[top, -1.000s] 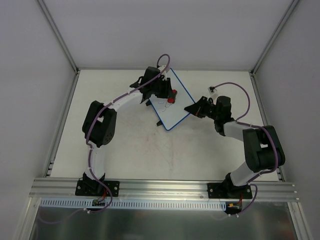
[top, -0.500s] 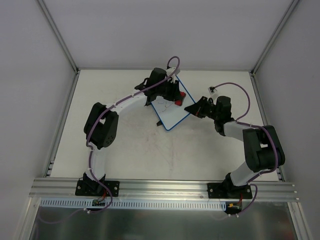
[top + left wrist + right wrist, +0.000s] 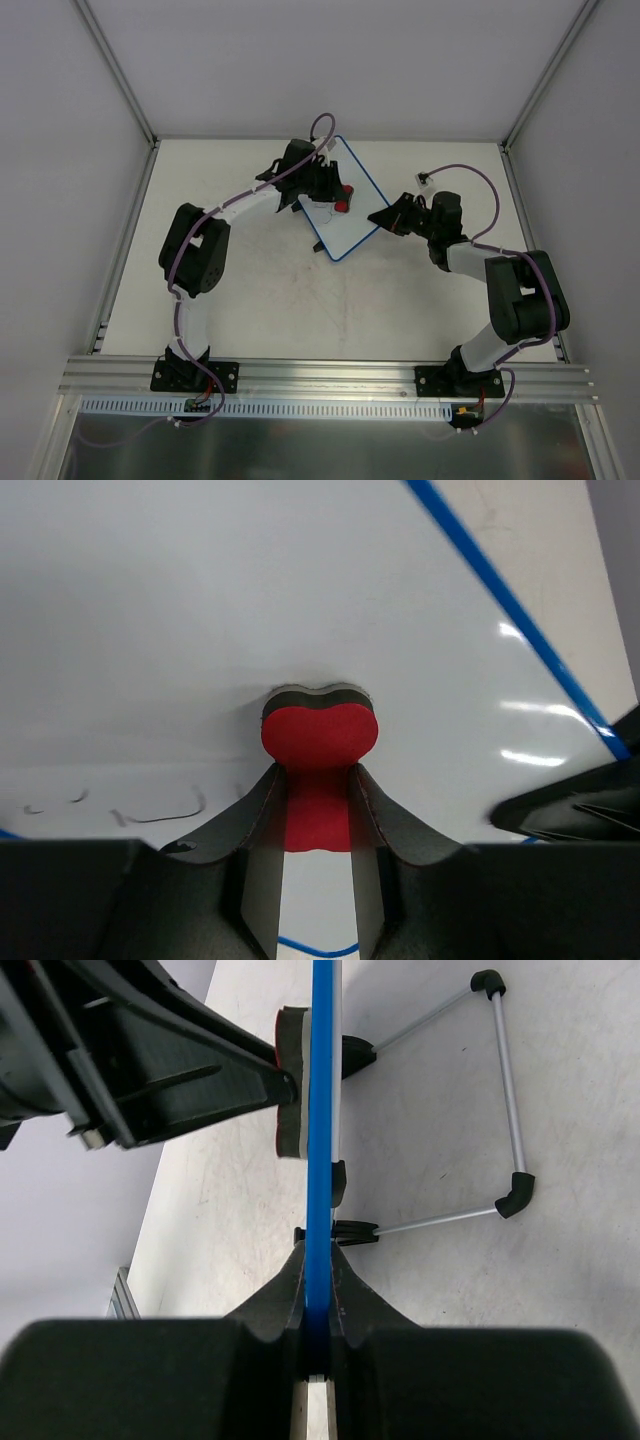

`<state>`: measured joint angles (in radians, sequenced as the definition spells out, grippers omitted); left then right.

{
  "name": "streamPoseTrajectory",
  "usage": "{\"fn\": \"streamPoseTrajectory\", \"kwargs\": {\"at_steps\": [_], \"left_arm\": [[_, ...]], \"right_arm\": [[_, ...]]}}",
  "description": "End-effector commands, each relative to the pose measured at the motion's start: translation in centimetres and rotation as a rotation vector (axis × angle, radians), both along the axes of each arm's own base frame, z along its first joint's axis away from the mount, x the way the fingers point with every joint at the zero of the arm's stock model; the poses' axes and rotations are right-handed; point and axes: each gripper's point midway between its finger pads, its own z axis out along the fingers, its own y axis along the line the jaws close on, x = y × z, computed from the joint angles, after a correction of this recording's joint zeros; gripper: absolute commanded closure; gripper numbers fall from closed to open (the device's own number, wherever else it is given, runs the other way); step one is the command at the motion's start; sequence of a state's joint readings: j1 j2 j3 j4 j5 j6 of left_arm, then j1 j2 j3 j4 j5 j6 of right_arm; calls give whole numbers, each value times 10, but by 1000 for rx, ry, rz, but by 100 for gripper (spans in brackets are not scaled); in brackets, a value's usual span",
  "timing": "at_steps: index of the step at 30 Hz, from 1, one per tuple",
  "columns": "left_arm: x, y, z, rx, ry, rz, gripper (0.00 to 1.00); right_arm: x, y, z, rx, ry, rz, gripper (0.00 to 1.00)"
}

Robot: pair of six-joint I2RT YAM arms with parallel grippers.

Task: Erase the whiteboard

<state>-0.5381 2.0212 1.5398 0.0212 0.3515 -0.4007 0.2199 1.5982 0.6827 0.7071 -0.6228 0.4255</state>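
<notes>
The whiteboard [image 3: 352, 215], white with a thin blue rim, stands tilted on its wire stand near the table's far middle. My right gripper [image 3: 379, 218] is shut on its right edge; in the right wrist view the blue rim [image 3: 322, 1140] runs straight up from between the jaws of the right gripper [image 3: 318, 1260]. My left gripper [image 3: 335, 200] is shut on a red eraser [image 3: 342, 204] and presses it flat against the board's face. In the left wrist view the eraser [image 3: 318, 742] sticks out past the left gripper [image 3: 316, 780]. Faint dark scribbles [image 3: 160, 812] remain at the lower left of the board [image 3: 200, 620].
The board's wire stand [image 3: 505, 1120] with black end caps rests on the table behind the board. The cell's walls and metal frame posts [image 3: 125, 240] enclose the table on three sides. A metal rail [image 3: 320, 372] with both arm bases runs along the near edge.
My left gripper with the eraser swept right across the board, then came back left. The right arm and the board have stayed put.
</notes>
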Motion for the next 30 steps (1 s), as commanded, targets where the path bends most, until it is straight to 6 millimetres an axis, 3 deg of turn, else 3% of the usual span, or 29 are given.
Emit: {"fn": "streamPoseTrajectory", "kwargs": {"at_steps": [1, 7, 11, 16, 24, 30], "left_arm": [[2, 28, -25, 53, 82, 90, 100], [11, 47, -29, 88, 74, 162, 100], [21, 71, -35, 82, 111, 253, 100], [32, 98, -54, 73, 183, 353, 100], [37, 117, -68, 123, 184, 442, 100], [41, 110, -70, 110, 191, 422, 100]], "right_arm": [[-15, 23, 5, -25, -90, 160, 100], [-16, 23, 7, -24, -94, 160, 100], [-15, 23, 6, -23, -89, 161, 100], [-15, 23, 7, -22, -92, 159, 100], [-15, 23, 8, -20, -93, 158, 100], [-16, 23, 7, -18, -88, 161, 100]]}}
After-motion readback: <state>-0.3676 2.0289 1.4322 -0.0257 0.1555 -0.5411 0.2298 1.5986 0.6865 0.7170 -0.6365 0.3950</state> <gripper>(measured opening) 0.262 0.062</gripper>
